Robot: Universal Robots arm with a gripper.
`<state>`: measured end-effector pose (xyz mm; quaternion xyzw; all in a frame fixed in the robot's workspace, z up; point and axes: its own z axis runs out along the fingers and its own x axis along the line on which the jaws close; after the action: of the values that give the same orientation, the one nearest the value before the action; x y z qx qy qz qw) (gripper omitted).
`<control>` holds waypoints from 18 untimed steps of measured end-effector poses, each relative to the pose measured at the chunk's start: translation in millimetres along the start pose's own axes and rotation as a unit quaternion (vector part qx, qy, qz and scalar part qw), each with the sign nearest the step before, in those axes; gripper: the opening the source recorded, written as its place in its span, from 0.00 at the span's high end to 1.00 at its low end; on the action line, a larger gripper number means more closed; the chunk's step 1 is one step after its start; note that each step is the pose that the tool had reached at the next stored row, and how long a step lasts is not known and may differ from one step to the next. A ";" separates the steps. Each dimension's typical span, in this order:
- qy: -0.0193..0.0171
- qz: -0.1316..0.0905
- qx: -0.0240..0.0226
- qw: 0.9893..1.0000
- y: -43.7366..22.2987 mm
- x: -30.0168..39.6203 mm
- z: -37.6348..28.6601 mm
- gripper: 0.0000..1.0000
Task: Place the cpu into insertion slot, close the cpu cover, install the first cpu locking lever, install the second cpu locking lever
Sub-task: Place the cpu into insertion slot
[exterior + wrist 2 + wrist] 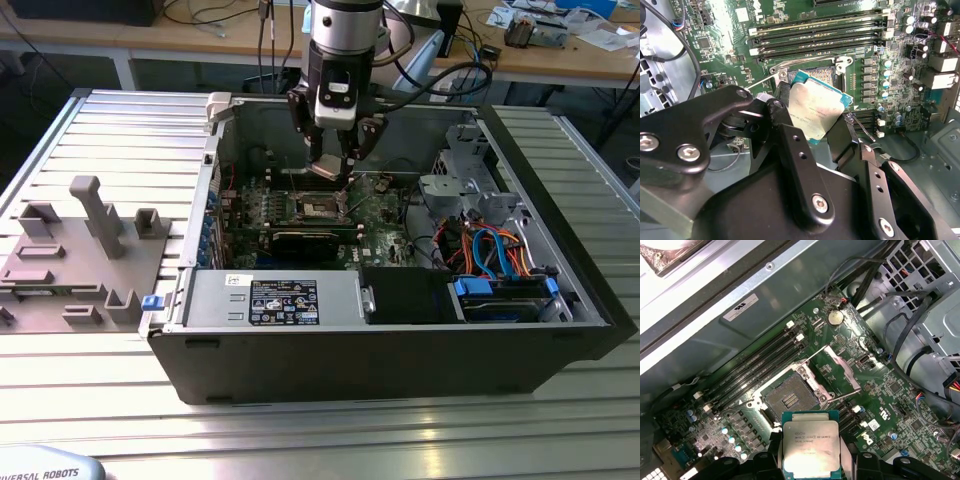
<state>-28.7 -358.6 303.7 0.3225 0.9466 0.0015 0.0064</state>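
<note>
Pincer (332, 168): clamping the cpu (810, 447) between 2 black fingers (784, 114), closing only to the chip's width and pressing on opposite edges, apparently leaving the metal top and the underside untouched.
Cpu position: hanging in the air close above the insertion slot (787, 400), not touching it, and tilting a little in the second wrist view rather than lying level with the board.
Insertion slot: sitting bare and dark inside its silvery rim, waiting uncovered so the chip can drop straight in.
Cpu cover (849, 371): standing swung back beside the slot, keeping the opening free.
Locking lever (759, 83): sticking out as a thin wire on 1 side of the slot, looking released.
Second locking lever (863, 128): sticking out on the opposite side, likewise looking released and holding nothing down.
Computer case (400, 350): lying on its side on the ribbed metal worktop (300, 430), opening upward and giving the arm a way in from above.
Grey fixture (90, 250): resting on the worktop at the exterior view's left, right beside the case.
Count: showing 1 cpu, 1 insertion slot, 1 cpu cover, 2 levers, 2 fingers, 1 case, 1 fixture.
Progress: judging by the empty slot and open cover, working on step 1 of 4, with 0 finished.
</note>
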 end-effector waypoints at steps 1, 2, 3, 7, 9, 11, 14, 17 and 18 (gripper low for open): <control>0.000 0.000 0.000 1.000 0.0 0.0 0.1 0.46; 0.000 0.000 0.000 1.000 0.0 0.0 0.1 0.46; 0.000 0.001 0.000 1.000 0.0 0.0 0.1 0.46; 0.000 0.002 0.000 1.000 0.0 0.0 0.4 0.46; 0.000 0.002 0.000 1.000 0.0 0.0 0.5 0.46; 0.000 0.003 0.000 1.000 0.0 0.0 0.6 0.46; 0.000 0.003 0.000 1.000 0.0 0.0 0.8 0.46; 0.000 0.004 0.000 1.000 0.0 0.0 0.9 0.46; 0.000 0.004 0.000 1.000 0.0 0.0 0.9 0.46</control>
<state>-28.7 -358.6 302.8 0.3265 0.9452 0.0014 0.0064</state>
